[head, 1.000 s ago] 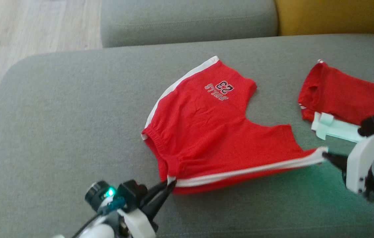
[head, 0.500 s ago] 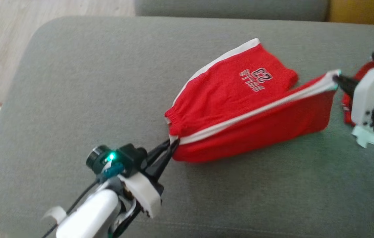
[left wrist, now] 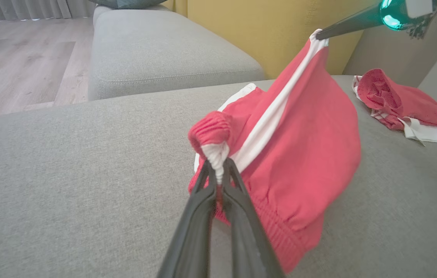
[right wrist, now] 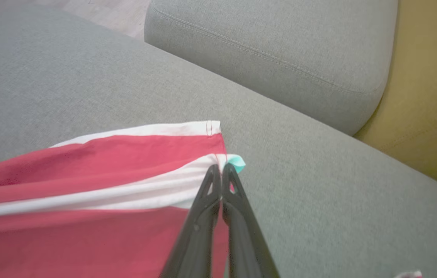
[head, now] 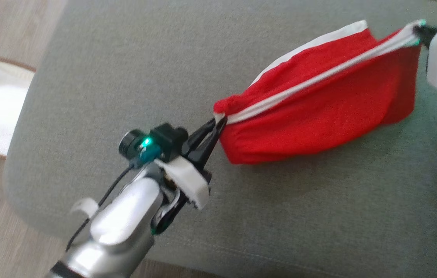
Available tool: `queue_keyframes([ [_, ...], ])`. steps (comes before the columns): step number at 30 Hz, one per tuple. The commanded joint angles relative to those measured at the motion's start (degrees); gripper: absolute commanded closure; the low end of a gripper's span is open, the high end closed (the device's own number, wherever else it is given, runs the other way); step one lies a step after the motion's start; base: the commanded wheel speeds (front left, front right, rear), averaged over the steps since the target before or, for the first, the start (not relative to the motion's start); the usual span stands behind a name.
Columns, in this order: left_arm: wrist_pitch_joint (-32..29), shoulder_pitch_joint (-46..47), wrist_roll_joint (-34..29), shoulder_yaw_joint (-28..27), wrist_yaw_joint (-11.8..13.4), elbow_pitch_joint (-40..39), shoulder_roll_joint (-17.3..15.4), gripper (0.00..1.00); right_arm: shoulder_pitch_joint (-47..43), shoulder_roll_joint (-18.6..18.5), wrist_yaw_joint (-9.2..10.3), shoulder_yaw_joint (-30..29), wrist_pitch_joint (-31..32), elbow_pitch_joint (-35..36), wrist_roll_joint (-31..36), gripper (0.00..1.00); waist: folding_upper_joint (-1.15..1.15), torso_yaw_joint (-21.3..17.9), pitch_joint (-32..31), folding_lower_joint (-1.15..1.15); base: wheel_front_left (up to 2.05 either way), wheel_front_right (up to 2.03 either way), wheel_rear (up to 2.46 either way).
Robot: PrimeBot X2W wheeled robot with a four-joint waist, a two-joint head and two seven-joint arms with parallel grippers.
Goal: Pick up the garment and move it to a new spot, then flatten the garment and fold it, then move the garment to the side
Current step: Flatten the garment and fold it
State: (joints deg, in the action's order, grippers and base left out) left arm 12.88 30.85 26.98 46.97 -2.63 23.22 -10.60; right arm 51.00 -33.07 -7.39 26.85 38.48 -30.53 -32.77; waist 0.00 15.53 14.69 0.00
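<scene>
Head view: our left fingers (head: 215, 127) pinch the waistband corner of the red shorts (head: 318, 112). Our right fingers (head: 422, 30) clamp the white-striped hem corner. The cloth is stretched between them and sags toward the grey sofa cushion (head: 125, 69).

Left wrist view: the white stripe climbs away from our fingertips, and a second red garment (left wrist: 400, 100) lies well off to their right.

Right wrist view: the fingers are closed on the hem, and the shorts spread out to their left.
</scene>
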Motion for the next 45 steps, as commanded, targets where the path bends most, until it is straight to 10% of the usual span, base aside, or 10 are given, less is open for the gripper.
queue_keyframes([
  [1, 0.7, 3.3, 0.6, -3.1, -0.1, 0.3, -0.5, 1.00, 3.0, -1.7, -0.10, 0.0, -1.0, 0.4, 1.0, 1.00, 0.00, 2.0, 2.5, 0.00, 0.00, 0.00, 0.00],
  [19, 2.1, 11.7, -0.8, -5.0, -2.4, 13.2, 6.0, 1.00, 14.7, 0.0, -0.10, 9.0, -9.6, -11.7, 4.3, 0.96, 0.00, 3.9, 9.1, 0.00, 0.00, 0.00, 0.00],
  [20, 2.1, 11.7, -1.1, -5.5, -2.2, 13.3, 6.1, 0.62, 15.3, -0.1, -0.10, 9.6, -11.4, -12.1, 5.4, 0.00, 0.00, 3.9, 9.3, 0.00, 0.00, 0.00, 0.00],
  [21, 2.1, 11.7, -1.2, -6.0, -1.9, 13.5, 6.2, 0.00, 15.7, 0.1, -0.10, 10.0, -13.2, -12.7, 6.1, 0.00, 0.00, 3.8, 9.4, 0.00, 0.00, 0.00, 0.00],
  [45, 2.1, 1.3, -5.8, -22.1, 2.4, 2.1, 0.7, 0.00, 3.4, 9.9, -0.10, 7.0, -49.1, -15.2, 1.3, 0.00, 0.00, -7.3, -1.0, 0.00, 0.00, 0.00, 0.00],
])
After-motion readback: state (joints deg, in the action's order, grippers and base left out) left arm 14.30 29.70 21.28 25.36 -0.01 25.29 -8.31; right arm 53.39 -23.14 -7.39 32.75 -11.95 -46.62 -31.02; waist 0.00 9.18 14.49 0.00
